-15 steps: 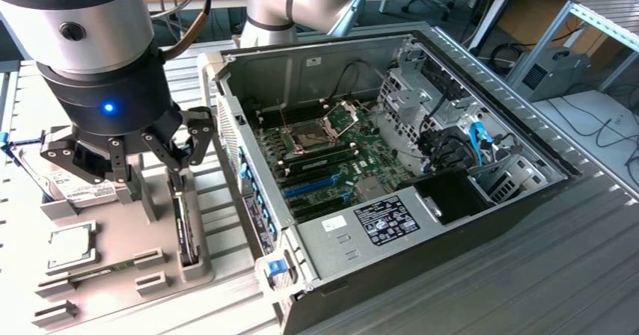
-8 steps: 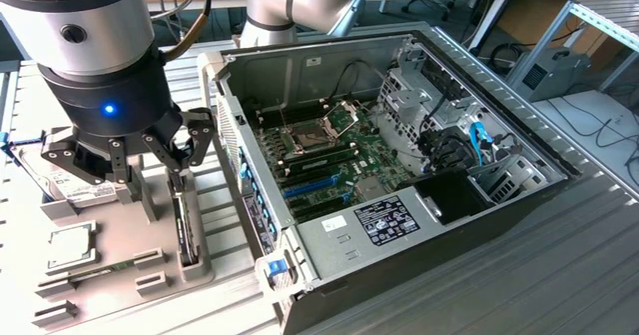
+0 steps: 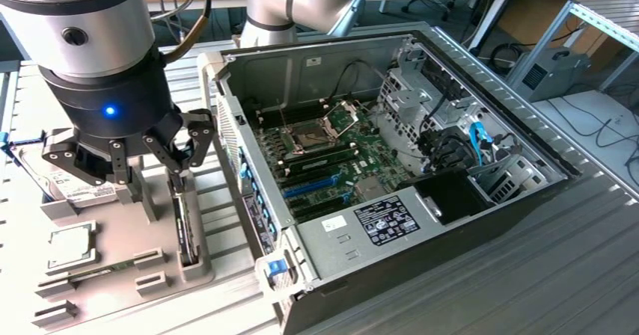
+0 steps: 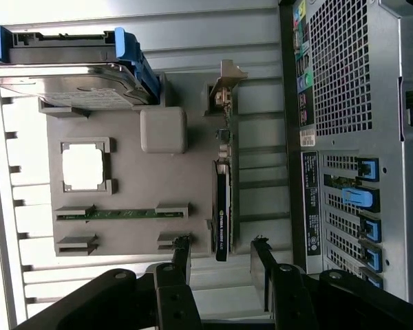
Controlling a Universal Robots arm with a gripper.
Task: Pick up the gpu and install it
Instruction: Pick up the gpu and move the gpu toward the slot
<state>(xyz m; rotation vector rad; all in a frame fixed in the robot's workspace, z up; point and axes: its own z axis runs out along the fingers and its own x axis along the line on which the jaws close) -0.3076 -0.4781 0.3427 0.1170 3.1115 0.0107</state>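
- The gpu is standing on its long edge in a slot of the grey tray, just beside the open computer case.
- The gripper is hovering over one end of the card, jaws spread wide and grasping nothing.
- A hard drive, a processor chip and a memory stick are sitting in their own holders on the same tray.

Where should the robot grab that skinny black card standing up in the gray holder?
Best guess: pinch the gpu along its upper long edge, coming straight down from above, one finger on each flat face. It stands on edge in the gray holder, so its top is the free part. The open gripper hangs above it.
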